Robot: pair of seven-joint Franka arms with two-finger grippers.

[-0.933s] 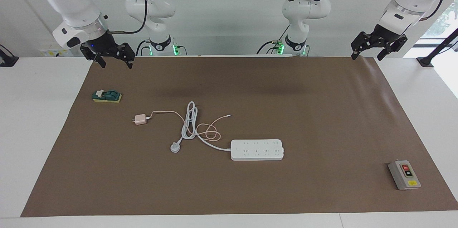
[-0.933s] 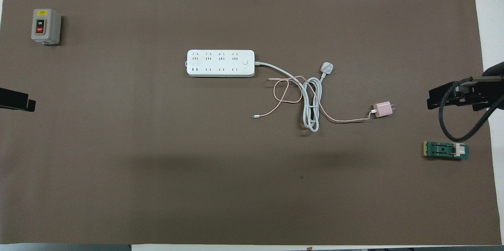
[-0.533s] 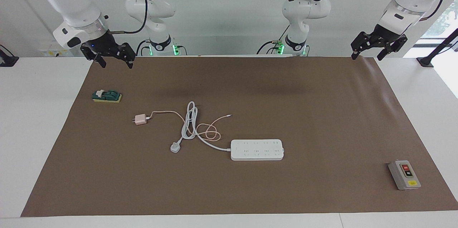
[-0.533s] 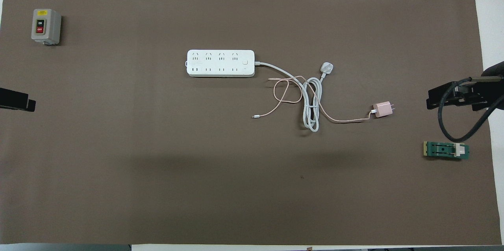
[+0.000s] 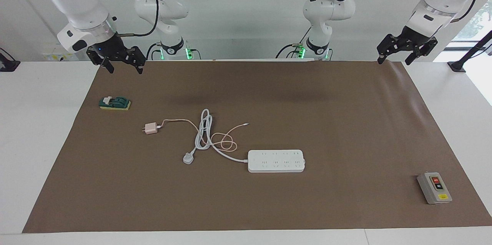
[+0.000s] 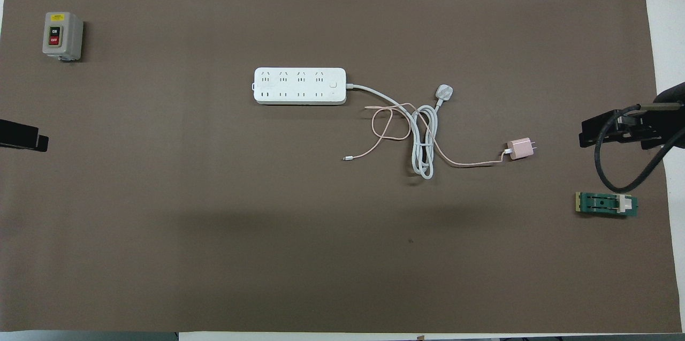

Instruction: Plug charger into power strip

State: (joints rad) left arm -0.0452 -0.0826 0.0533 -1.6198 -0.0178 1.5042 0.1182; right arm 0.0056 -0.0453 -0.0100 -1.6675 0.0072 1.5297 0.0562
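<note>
While both arms hang raised at the two ends of the brown mat (image 5: 346, 122), nothing of the task has begun, as far as the scene shows; the right pincer (image 5: 121, 64) is spread and empty over the middle of the mat's edge at the right arm's end, and the left pincer (image 5: 396, 57) is likewise spread and empty over the middle of the edge at the left arm's end, so both wait.

The charger (image 5: 150, 128) lies on the surface toward the right arm's end, its prongs pointing toward that end; its thin pink cable (image 5: 223, 141) runs away from it, crosses the coiled white cord (image 5: 203, 129) of the power strip and loops there, so the two leads are tangled together; its small connector lies loose a little nearer to the robots than the strip.

The power strip (image 5: 276, 160) lies flat near the middle of the mat, farther from the robots than the charger, all sockets bare; its white three-pin plug (image 5: 188, 157) lies between charger and strip.

Everything is left to do: grasp the charger, carry it to the strip, line up the prongs and press in; I judge the crossed cables could drag on the carry.

A green knife switch (image 5: 114, 103) and a grey on-off button box (image 5: 434, 187) lie apart at the mat's ends.
</note>
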